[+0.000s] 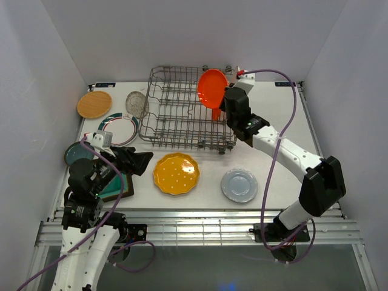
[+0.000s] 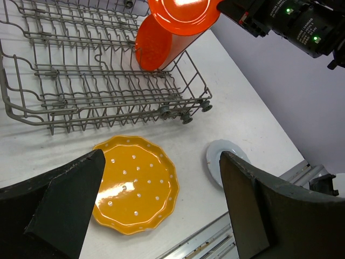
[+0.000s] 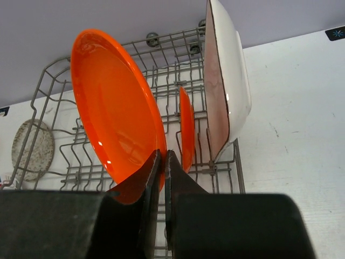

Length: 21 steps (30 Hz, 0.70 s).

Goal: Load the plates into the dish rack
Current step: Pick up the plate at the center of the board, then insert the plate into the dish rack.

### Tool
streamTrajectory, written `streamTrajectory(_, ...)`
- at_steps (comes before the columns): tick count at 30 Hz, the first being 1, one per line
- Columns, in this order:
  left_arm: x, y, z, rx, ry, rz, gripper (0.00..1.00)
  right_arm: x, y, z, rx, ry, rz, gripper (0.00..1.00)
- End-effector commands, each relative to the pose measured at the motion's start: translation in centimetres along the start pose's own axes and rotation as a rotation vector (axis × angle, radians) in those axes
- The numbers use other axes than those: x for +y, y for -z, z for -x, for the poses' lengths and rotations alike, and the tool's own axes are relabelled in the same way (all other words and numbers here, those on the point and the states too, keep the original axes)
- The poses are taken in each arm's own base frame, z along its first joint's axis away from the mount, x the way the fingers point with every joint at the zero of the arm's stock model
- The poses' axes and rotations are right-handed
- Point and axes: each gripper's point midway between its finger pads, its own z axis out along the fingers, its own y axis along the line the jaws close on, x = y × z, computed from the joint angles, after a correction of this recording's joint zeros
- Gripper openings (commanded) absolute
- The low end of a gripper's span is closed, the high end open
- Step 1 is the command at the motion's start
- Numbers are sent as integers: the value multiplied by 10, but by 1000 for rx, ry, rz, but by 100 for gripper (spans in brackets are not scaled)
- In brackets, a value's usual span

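The right gripper (image 3: 161, 162), fingers clamped on the orange-red plate (image 3: 116, 108)'s rim, holds it upright over the dish rack (image 1: 176, 115)'s far-right corner. The next move is probably to lower it between the tines, then let go. The left gripper (image 2: 160, 162) gapes, empty.

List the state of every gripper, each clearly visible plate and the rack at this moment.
dish rack, standing on the table
white rectangular plate, on edge in the rack
orange-red plate, held upright over the rack
right gripper, shut on the orange-red plate's rim
left gripper, open, holding nothing
yellow scalloped plate, flat on the table
pale grey plate, flat on the table
wooden plate, flat on the table
speckled beige plate, flat beside the rack
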Motion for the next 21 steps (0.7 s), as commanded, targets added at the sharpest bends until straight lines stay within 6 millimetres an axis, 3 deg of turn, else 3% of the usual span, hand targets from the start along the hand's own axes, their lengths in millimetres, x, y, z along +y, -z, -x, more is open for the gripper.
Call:
streamTrajectory(1, -2, 0, 1, -9, -12, -15, 98, 4, -5, 32, -83, 45, -97, 8)
streamTrajectory(3, -3, 0, 1, -10, -13, -17, 98, 6, -12, 24, -63, 79, -120, 8)
streamTrajectory(11, -4, 0, 1, -9, -16, -24, 98, 13, -24, 31, -94, 138, -190, 8)
streamTrajectory(14, -4, 0, 1, -7, -15, -24, 98, 17, -32, 20, -81, 196, -215, 8)
streamTrajectory(16, -5, 0, 1, -6, -15, -26, 98, 22, -37, 27, -92, 206, -232, 8)
streamTrajectory(17, -5, 0, 1, -8, -16, -25, 98, 23, -42, 15, -70, 241, -245, 8)
streamTrajectory(20, -5, 0, 0, -4, -15, -27, 98, 31, -47, 20, -73, 276, -278, 8)
streamTrajectory(21, -5, 0, 1, -6, -15, -27, 98, 30, -53, 8, -51, 315, -297, 8)
